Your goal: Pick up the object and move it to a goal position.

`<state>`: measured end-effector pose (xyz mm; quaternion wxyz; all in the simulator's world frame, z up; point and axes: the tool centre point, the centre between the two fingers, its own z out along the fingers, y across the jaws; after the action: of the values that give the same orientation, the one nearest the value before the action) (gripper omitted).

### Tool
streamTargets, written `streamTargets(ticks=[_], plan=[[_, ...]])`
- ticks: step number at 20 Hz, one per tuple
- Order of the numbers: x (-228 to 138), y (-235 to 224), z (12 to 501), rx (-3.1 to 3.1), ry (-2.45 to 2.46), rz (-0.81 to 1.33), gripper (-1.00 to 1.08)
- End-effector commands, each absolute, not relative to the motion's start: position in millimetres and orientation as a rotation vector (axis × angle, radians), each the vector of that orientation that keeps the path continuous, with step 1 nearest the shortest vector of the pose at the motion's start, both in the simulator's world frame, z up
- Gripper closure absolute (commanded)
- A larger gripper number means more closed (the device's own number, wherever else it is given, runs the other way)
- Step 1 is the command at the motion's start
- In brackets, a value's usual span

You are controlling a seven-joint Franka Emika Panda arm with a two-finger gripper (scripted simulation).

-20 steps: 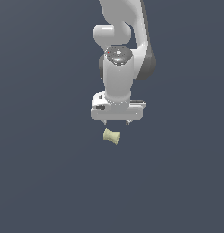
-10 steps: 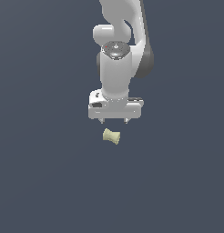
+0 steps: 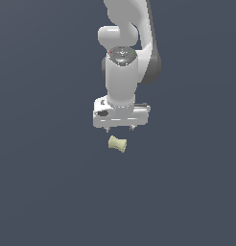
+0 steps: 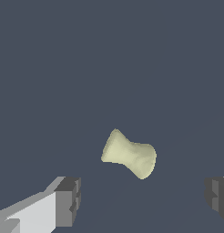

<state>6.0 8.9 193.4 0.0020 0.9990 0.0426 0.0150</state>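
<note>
The gripper [image 3: 120, 129] hangs in the middle of the exterior view with its 2 fingers spread wide and holding nothing. The spool [image 3: 117, 143] lies on the tabletop [image 3: 43, 192] just below the fingertips, not touching them, its axis slanted. In the wrist view the spool [image 4: 129, 154] sits off the line between the fingers [image 4: 68, 200], so a straight descent may clip a flared end and roll it away, or pinch it crookedly
</note>
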Motion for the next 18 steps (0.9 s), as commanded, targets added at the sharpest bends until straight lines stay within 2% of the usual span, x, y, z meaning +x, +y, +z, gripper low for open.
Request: streamTargets(ticks=[1, 18], plan=[[6, 8, 190, 3.130, 0.192, 0.044, -0.92], [1, 2, 154, 3.009, 0.851, 0.018, -0.92]])
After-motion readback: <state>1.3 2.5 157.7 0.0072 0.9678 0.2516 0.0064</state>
